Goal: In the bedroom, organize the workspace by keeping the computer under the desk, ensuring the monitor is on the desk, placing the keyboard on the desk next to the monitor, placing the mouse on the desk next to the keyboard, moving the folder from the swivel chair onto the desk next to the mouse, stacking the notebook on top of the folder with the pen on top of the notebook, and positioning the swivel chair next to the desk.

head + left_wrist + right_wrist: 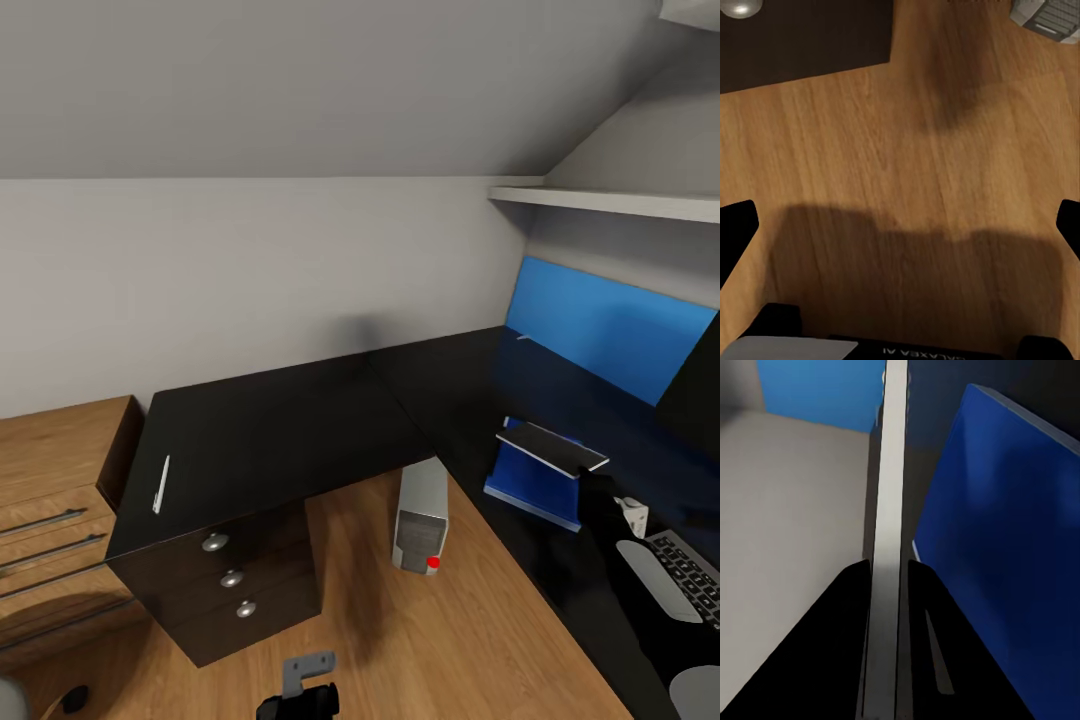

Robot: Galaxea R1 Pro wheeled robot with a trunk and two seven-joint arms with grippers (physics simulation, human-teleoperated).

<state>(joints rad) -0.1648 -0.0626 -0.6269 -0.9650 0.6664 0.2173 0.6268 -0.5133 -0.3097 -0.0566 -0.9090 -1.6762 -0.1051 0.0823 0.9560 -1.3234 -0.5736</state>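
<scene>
Two black fingers [844, 660] of the right gripper [886, 585] pinch the notebook [552, 447] by its thin edge just above the blue folder [535, 488] on the desk [300, 420], so lower it level and square before letting go.

The desk [300, 420] is showing black, its back panel [610, 325] blue, the computer [422, 515] light grey, the pen [160, 484] white.

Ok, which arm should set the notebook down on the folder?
Right. The right hand is clamped on the edge of the notebook, which sits just above the blue folder on the desk. The left hand is open and empty, low over the wooden floor by the drawer unit.
</scene>
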